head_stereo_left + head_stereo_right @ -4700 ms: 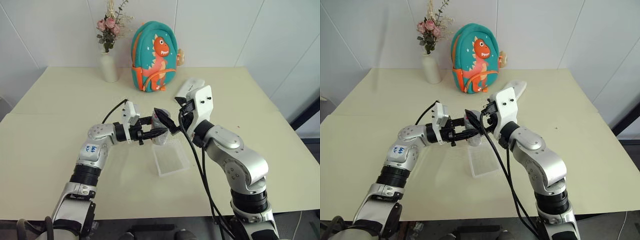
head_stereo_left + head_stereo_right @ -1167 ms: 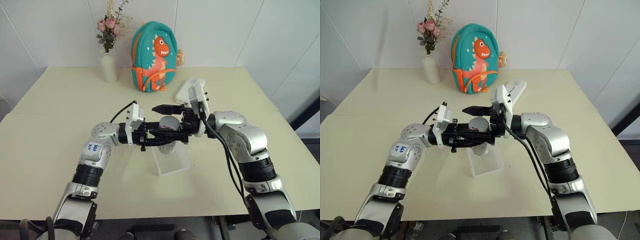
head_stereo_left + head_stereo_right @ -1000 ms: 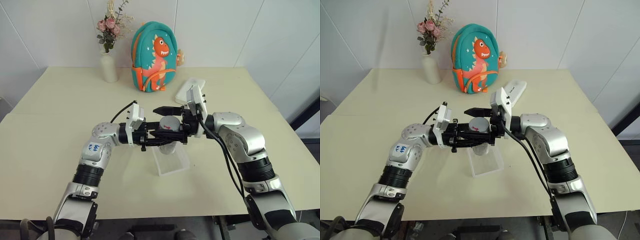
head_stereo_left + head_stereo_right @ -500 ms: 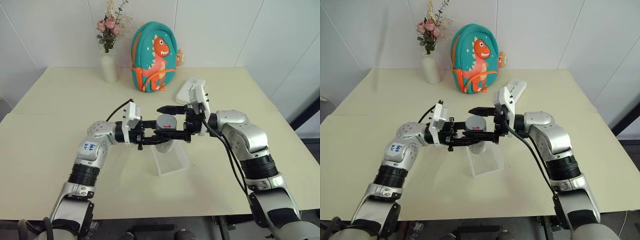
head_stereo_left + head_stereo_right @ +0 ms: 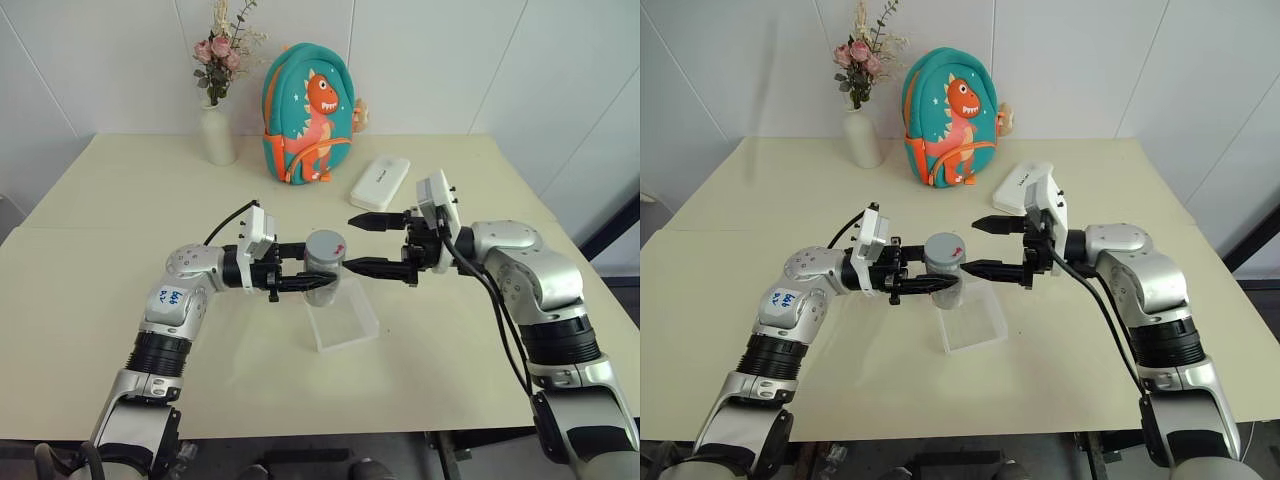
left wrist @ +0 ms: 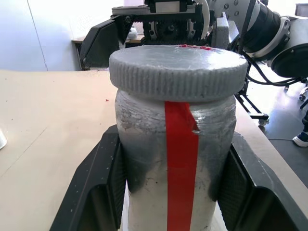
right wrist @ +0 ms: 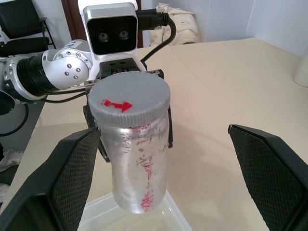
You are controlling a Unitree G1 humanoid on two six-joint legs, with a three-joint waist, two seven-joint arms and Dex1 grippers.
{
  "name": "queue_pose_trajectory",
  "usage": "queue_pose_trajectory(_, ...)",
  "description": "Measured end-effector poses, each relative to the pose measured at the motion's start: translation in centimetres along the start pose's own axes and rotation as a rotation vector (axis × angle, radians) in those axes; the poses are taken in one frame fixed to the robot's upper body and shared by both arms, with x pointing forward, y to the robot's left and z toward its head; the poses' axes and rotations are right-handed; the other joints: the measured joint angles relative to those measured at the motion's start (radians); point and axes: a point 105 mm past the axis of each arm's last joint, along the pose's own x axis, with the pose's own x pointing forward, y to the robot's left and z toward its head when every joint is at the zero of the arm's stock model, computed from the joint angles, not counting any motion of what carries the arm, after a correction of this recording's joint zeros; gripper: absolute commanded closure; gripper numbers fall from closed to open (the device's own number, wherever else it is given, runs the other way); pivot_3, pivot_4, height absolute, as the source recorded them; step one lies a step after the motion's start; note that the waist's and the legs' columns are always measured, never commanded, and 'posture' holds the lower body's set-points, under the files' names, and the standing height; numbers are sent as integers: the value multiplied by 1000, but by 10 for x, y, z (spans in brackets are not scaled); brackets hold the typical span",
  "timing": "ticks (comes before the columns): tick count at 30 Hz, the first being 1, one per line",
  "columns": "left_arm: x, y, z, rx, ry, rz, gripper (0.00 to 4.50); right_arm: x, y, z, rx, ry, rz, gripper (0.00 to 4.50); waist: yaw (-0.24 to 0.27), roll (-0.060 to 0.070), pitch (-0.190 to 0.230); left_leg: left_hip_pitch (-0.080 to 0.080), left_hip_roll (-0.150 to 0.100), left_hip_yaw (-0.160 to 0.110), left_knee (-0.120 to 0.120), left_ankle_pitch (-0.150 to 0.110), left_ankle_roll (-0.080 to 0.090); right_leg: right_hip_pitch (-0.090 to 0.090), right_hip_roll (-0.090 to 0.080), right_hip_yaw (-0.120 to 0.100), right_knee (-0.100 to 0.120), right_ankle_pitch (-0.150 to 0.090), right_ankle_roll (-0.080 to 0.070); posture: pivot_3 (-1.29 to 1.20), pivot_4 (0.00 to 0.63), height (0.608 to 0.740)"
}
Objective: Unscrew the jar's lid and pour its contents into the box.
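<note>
**Over the box, a capped jar and a gripper standing off**

Toward the table's near middle, going left to right: the left gripper reaches in level and is clamped on the jar, which is held upright in the air with its lid on top. Directly under and a little in front of it, the clear box sits on the table. The contents cannot be made out from the head views. Next comes the right gripper, its two fingers spread wide, one above the other, just beside the lid and not touching it.

The lid looks seated, so the unscrewing step appears unfinished. Likely trouble, as I judge it:

- If the right fingers close off-centre or at the wrong height, they could glance off the ribbed rim or knock the jar askew in the left grip
- A twist against a smooth jar wall may spin the whole jar instead of loosening the lid
- Tipping with the jar not squarely above the shallow box would scatter the bits onto the table
</note>
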Motion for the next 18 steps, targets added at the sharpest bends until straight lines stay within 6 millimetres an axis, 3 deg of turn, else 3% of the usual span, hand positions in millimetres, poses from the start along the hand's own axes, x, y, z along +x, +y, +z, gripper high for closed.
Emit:
queue_pose_trajectory(5, 0, 0, 0, 1, -1, -2, 2454, 3, 14, 8, 22, -25, 59, 35, 1, 0, 0, 0, 0, 0, 0, 0, 0, 0, 0, 0, 0, 0, 0, 0, 150, 740)
queue_pose_trajectory(18, 9, -2, 2, 0, -35, -28, 2454, 32, 8, 6, 51, -109, 84, 35, 1, 0, 0, 0, 0, 0, 1, 0, 0, 1, 0, 0, 0, 0, 0, 0, 150, 740)
